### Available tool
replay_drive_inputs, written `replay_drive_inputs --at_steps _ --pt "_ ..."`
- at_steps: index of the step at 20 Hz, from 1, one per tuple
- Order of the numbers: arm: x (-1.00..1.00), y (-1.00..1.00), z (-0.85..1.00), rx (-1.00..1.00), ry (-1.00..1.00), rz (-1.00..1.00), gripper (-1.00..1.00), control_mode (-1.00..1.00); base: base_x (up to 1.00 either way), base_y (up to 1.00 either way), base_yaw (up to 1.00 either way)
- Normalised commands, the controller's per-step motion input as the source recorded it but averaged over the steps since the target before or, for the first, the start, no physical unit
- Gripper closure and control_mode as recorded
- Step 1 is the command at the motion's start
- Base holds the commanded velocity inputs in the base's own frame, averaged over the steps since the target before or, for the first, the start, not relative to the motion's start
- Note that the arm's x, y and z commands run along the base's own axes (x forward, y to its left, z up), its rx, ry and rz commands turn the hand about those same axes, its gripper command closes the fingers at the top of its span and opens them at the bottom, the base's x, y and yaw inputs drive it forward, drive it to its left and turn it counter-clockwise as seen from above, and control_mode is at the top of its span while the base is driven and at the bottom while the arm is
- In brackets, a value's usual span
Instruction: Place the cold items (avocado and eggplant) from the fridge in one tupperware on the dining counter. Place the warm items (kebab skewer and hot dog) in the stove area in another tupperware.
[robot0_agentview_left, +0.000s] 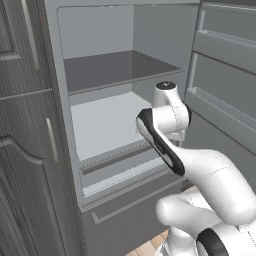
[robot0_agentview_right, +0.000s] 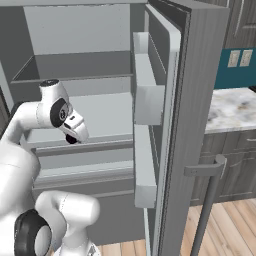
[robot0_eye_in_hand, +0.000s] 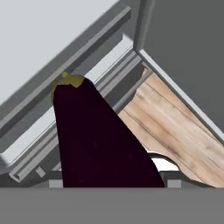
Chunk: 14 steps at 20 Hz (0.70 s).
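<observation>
A dark purple eggplant (robot0_eye_in_hand: 94, 140) with a green-yellow stem cap fills the lower middle of the hand view and runs out along the gripper (robot0_eye_in_hand: 113, 181), whose jaws are shut on it. The eggplant sits between the fingertips. The hand hangs just outside the open fridge (robot0_agentview_left: 107, 125), pointing down at the fridge's lower drawer fronts and the wooden floor (robot0_eye_in_hand: 175, 127). In the right base view the white wrist bends down in front of the middle shelf, and a dark bit of the eggplant (robot0_agentview_right: 71, 140) shows under the hand.
The fridge shelves (robot0_agentview_left: 115, 70) are bare grey. The open fridge door (robot0_agentview_right: 150, 115) with its bins stands to the right of the arm. A dark wood cabinet (robot0_agentview_left: 25, 165) flanks the fridge on the left. A marble counter (robot0_agentview_right: 232, 107) lies beyond the door.
</observation>
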Motion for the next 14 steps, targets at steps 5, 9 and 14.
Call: replay_drive_inputs --at_steps 5,9,14 --pt "-0.93 -0.06 0.56 0.0 0.08 -0.09 1.0 -1.0 0.0 0.0 0.0" --pt "-0.41 0.0 0.35 0.0 0.21 -0.03 1.0 -1.0 0.0 0.0 0.0" --pt "-0.11 -0.05 0.17 0.0 0.24 0.0 1.0 -1.0 0.0 0.0 0.0"
